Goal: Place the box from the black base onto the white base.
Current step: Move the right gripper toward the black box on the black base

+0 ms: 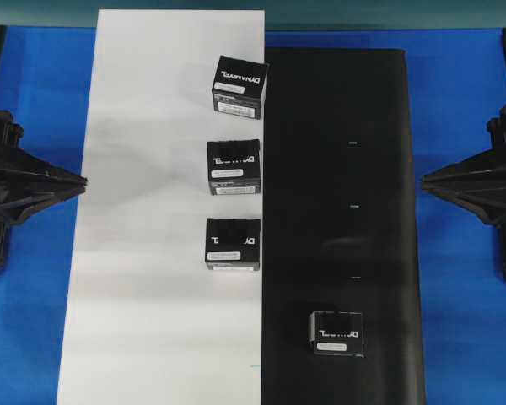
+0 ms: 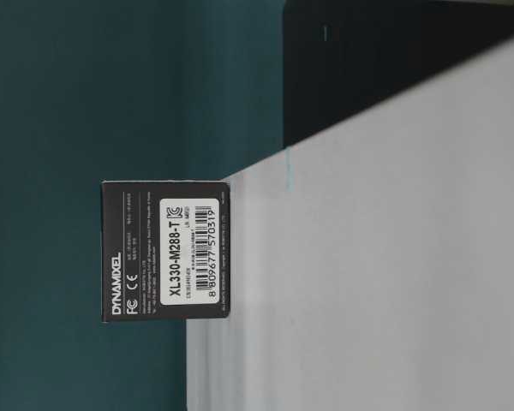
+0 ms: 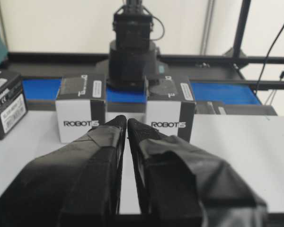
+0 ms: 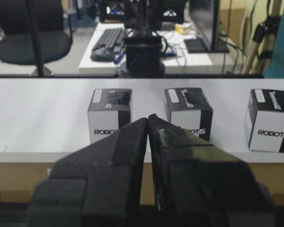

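Note:
One small black box [image 1: 336, 332] with white lettering sits on the black base [image 1: 346, 110], near its front. Three like boxes [image 1: 234, 167] stand in a row along the right edge of the white base [image 1: 152, 253]; the farthest one [image 1: 239, 84] slightly overhangs the seam. My left gripper [image 1: 81, 180] is slightly open at the white base's left edge with nothing in it, and its tips [image 3: 127, 120] point at two boxes [image 3: 80, 109]. My right gripper [image 1: 425, 180] is slightly open and empty at the black base's right edge, its tips [image 4: 148, 118] facing the row of boxes [image 4: 110, 116].
Blue table [image 1: 464, 101] surrounds both sheets. In the table-level view, one box [image 2: 165, 250] stands on the white base [image 2: 394, 282] and a corner of the black base [image 2: 368, 68] shows behind. Black frame posts [image 3: 240, 28] stand behind the table.

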